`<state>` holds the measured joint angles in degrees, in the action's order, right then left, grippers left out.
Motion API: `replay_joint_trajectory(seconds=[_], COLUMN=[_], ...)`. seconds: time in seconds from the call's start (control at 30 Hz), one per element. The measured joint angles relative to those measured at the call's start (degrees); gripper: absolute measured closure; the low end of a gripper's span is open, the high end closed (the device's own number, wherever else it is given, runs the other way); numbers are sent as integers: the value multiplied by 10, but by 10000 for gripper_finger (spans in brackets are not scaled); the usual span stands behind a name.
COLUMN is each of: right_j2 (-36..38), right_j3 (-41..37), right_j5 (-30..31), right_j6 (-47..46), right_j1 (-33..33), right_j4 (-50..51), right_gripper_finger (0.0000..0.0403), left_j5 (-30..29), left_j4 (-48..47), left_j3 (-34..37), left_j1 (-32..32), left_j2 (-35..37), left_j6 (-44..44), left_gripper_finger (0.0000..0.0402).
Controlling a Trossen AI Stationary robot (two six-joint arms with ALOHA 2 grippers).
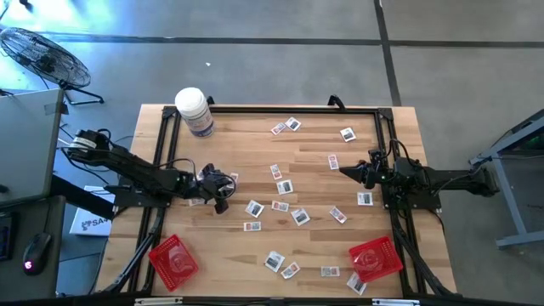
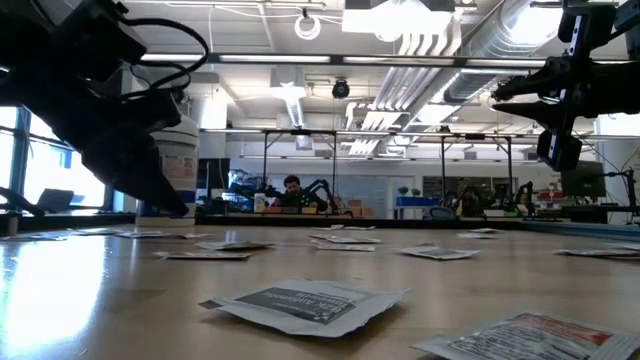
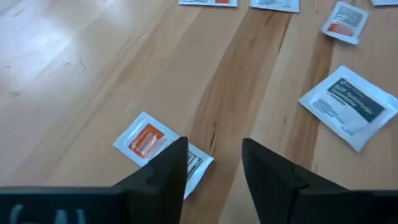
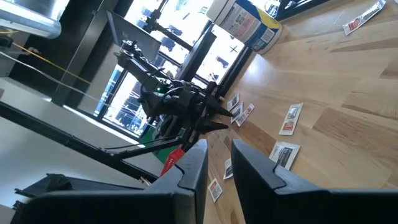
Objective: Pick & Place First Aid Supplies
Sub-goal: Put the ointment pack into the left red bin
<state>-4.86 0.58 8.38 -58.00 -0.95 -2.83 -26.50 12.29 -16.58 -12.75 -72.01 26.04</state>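
- Pale wooden planks make up the table (image 1: 314,161) on which we see our small flat square white packets with grey and red print scattered, most of them across the middle and the near edge.
- Our left gripper (image 1: 223,197) sits low over the left half of the table; its wrist view shows the two dark fingers (image 3: 163,177) parted with bare wood between them and nothing held.
- One white packet with an orange-red printed block (image 3: 149,142) lies flat on the wood, partly tucked under one of those fingers; we cannot tell whether the finger touches it.
- A larger white packet with dark grey print (image 3: 349,104) lies flat farther out in that same view, well apart from the fingers.
- Our right gripper (image 1: 347,170) hangs above the right half of the table, raised clear of the surface in the low view; its fingers (image 4: 193,167) stand a little apart with nothing between them.
- A white packet (image 1: 364,198) lies just beside the right arm on the table.
- Two red mesh plastic trays rest on the near corners: the left red tray (image 1: 173,259) and the right red tray (image 1: 376,258), with a few packets close by the right one.
- A large white bottle with a white cap (image 1: 194,110) stands upright at the far left of the table.
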Motion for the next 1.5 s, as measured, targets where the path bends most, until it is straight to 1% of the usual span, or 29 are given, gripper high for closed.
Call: replay_joint_trajectory(seconds=[0.17, 0.37, 0.57, 0.83, 0.97, 1.17, 1.27, 1.37, 1.5], right_j2=[0, 0, 0, 0, 0, 0, 0, 0, 0], right_j3=[0, 0, 0, 0, 0, 0, 0, 0, 0], right_j5=[0, 0, 0, 0, 0, 0, 0, 0, 0], right_j6=[0, 0, 0, 0, 0, 0, 0, 0, 0], right_j1=[0, 0, 0, 0, 0, 0, 0, 0, 0], right_j4=[0, 0, 0, 0, 0, 0, 0, 0, 0], right_gripper_finger=[339, 339, 339, 339, 339, 339, 339, 339, 339], left_j5=[0, -11, -27, -27, -23, -13, -12, -12, -5], left_j4=[24, 11, 19, 17, 17, 17, 21, 36, 51], left_j3=[0, 0, 0, -1, -1, -1, -1, 0, 1], left_j1=[0, 0, 0, 0, 0, 0, 0, 0, 1], left_j2=[-25, -52, -80, -84, -85, -85, -85, -86, -86], left_j6=[-2, -1, -1, 0, 0, 0, -1, -8, -21], left_gripper_finger=[239, 238, 238, 240, 267, 336, 361, 371, 374])
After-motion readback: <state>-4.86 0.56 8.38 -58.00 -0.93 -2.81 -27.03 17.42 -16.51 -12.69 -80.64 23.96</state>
